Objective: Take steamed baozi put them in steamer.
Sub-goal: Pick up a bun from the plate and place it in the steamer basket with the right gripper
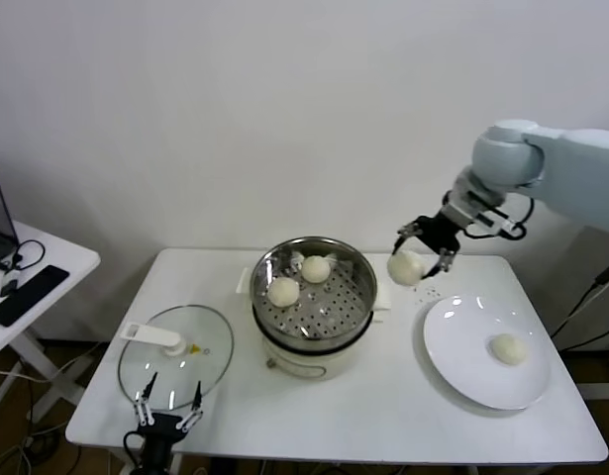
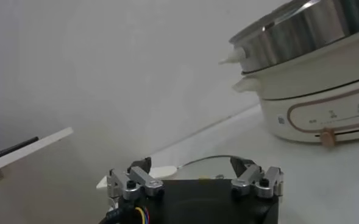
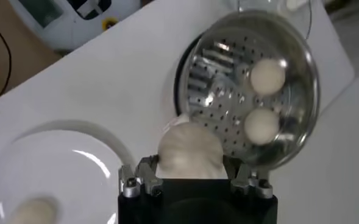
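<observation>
The steamer [image 1: 358, 269] [image 3: 310, 97], a shiny perforated basket on a cream pot, stands mid-table with two baozi [image 1: 283, 291] [image 1: 316, 268] on its floor; the right wrist view shows them too [image 3: 268, 76] [image 3: 260, 125]. My right gripper [image 1: 420, 252] [image 3: 190, 165] is shut on a third baozi [image 1: 407, 267] [image 3: 189, 151], held in the air just right of the steamer's rim, between it and the plate. One more baozi [image 1: 508, 348] [image 3: 33, 211] lies on the white plate [image 1: 462, 361] [image 3: 63, 176]. My left gripper [image 1: 167, 405] [image 2: 191, 165] is open, parked low at the table's front left.
A flat glass lid [image 1: 210, 368] with a white knob [image 1: 151, 336] lies left of the steamer, just ahead of the left gripper. A side table [image 1: 56, 259] with dark devices stands at the far left. The wall is close behind.
</observation>
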You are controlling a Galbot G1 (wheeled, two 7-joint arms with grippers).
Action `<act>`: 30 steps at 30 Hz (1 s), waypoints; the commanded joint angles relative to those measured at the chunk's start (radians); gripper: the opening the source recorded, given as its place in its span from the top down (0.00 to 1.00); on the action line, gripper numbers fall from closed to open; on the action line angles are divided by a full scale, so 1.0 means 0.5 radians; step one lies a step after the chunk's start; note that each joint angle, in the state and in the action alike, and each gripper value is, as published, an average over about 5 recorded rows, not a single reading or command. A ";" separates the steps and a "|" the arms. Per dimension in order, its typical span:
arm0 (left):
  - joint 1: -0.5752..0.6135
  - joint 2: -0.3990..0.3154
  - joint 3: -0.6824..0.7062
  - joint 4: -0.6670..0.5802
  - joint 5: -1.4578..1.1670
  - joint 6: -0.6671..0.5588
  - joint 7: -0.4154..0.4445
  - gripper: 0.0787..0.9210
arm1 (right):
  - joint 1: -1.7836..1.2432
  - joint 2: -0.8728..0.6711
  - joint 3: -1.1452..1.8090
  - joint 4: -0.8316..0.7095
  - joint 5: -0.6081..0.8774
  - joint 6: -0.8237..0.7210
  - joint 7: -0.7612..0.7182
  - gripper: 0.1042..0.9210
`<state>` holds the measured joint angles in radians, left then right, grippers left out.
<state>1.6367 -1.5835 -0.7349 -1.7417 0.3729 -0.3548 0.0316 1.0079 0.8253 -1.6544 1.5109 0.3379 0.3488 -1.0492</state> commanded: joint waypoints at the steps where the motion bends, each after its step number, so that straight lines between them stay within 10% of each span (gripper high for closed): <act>1: 0.000 -0.001 0.001 -0.007 0.003 0.002 0.002 0.12 | -0.191 0.281 0.223 0.151 -0.205 0.083 0.034 0.26; 30: 0.018 0.000 -0.026 0.017 -0.010 -0.032 -0.007 0.12 | -0.818 0.727 0.386 -0.346 -0.515 0.061 0.141 0.27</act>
<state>1.6449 -1.5851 -0.7490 -1.7333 0.3692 -0.3695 0.0286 0.6739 1.1215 -1.4823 1.4033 0.1068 0.3777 -0.9884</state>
